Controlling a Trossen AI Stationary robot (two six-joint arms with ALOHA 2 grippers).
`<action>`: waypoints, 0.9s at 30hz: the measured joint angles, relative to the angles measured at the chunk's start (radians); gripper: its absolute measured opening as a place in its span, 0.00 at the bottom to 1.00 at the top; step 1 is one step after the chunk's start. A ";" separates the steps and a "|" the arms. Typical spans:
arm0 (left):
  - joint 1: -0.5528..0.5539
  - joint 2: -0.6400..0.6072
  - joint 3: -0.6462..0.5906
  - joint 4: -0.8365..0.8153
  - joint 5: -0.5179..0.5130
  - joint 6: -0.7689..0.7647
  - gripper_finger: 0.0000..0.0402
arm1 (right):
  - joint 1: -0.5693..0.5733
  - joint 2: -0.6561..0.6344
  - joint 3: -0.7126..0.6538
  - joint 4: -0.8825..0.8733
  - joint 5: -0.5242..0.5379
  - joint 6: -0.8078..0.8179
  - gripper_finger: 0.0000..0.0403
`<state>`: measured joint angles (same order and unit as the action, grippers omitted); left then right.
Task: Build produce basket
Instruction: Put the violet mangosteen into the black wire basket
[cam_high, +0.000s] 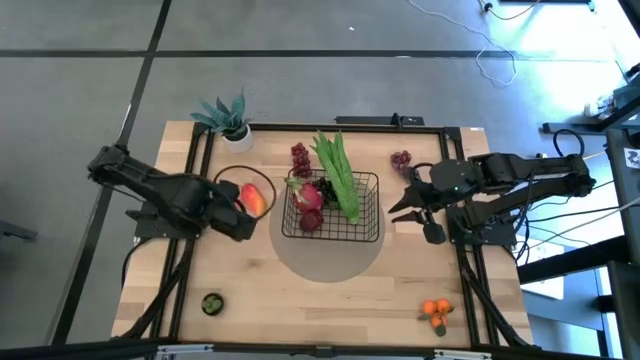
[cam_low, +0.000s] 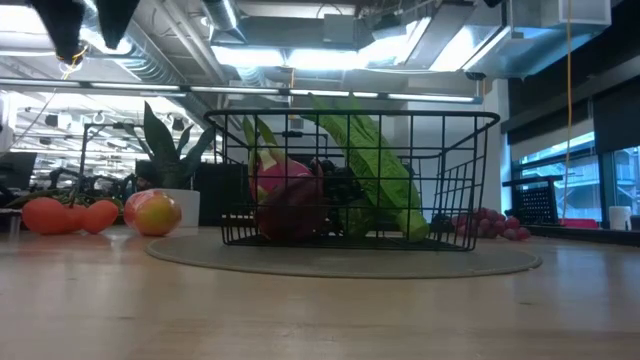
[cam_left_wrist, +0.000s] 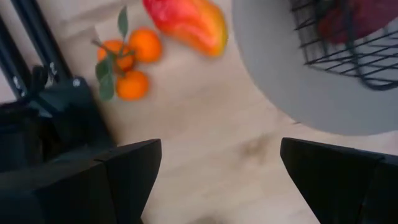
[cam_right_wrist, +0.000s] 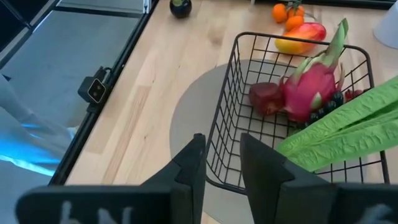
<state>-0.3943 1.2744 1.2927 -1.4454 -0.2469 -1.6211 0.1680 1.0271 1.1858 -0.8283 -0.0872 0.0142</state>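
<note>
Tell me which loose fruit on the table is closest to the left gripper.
The mango, just beyond the left gripper, left of the basket. The grapes and green fruit lie much farther off.

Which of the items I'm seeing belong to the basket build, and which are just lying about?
Job: basket holding dragon fruit, green pods and dark grapes; mango, red grapes, purple grapes, oranges, small green fruit on the table.

Lying about: potted plant, round grey mat.
</note>
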 joint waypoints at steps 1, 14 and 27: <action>0.004 -0.017 -0.023 0.012 0.018 -0.008 0.79 | 0.000 0.000 0.000 0.000 0.000 0.000 0.21; -0.068 -0.049 -0.101 0.195 0.245 0.087 0.79 | 0.000 0.000 0.000 0.000 -0.001 -0.049 0.21; -0.364 0.088 -0.101 0.343 0.347 0.133 0.79 | 0.000 0.017 0.000 0.000 -0.064 -0.071 0.21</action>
<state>-0.7579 1.3621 1.1919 -1.1028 0.0998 -1.4879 0.1677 1.0438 1.1858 -0.8283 -0.1508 -0.0568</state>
